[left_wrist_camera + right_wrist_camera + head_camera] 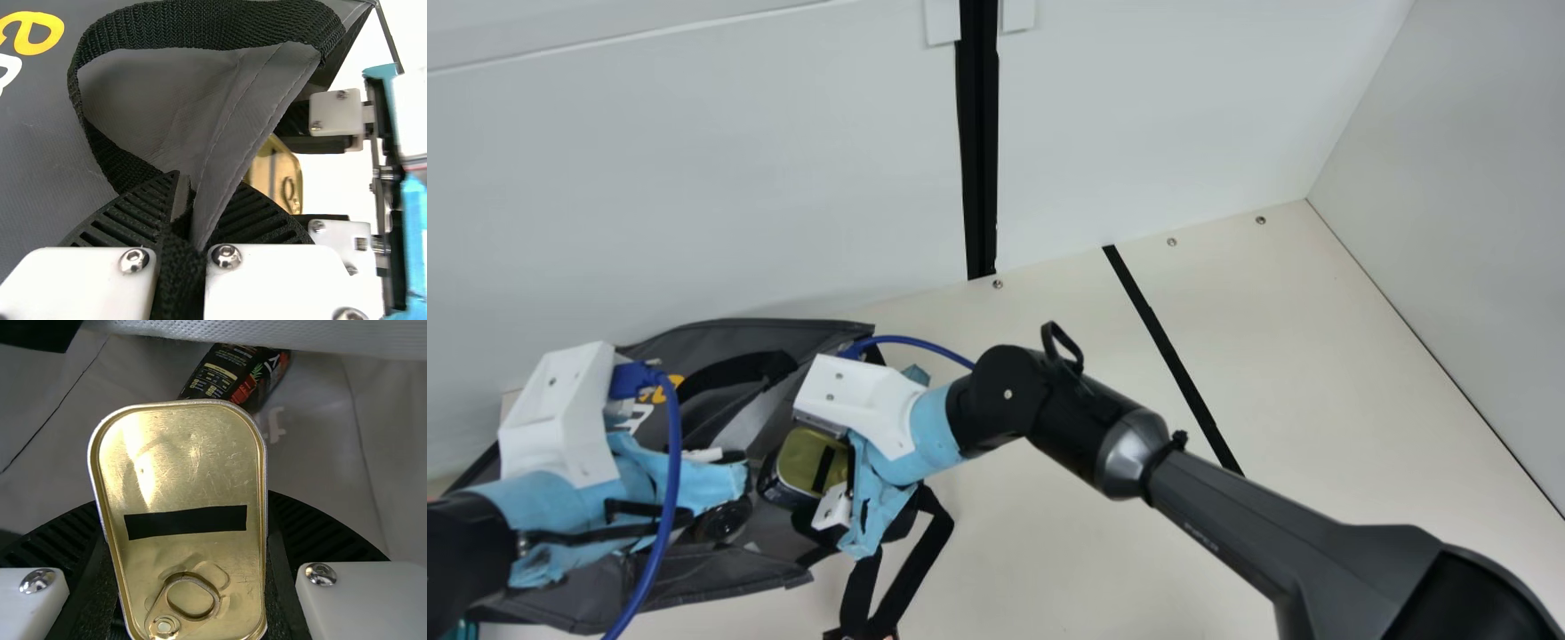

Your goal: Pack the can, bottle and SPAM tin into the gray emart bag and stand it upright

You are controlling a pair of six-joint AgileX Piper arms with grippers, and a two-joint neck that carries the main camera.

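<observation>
Left wrist view: left gripper (729, 480) jaws pinch one bag (47, 127); right gripper (805, 476) jaws, wide, hold one tin (285, 175).

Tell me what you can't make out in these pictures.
- Underside of the SPAM tin, right wrist view: faces away from the camera.
- Near end of the dark container, right wrist view: behind the SPAM tin.
- Some lettering on the gray emart bag, main view: behind the left hand.
- Rest of the left arm, main view: cut off by the edge.
</observation>
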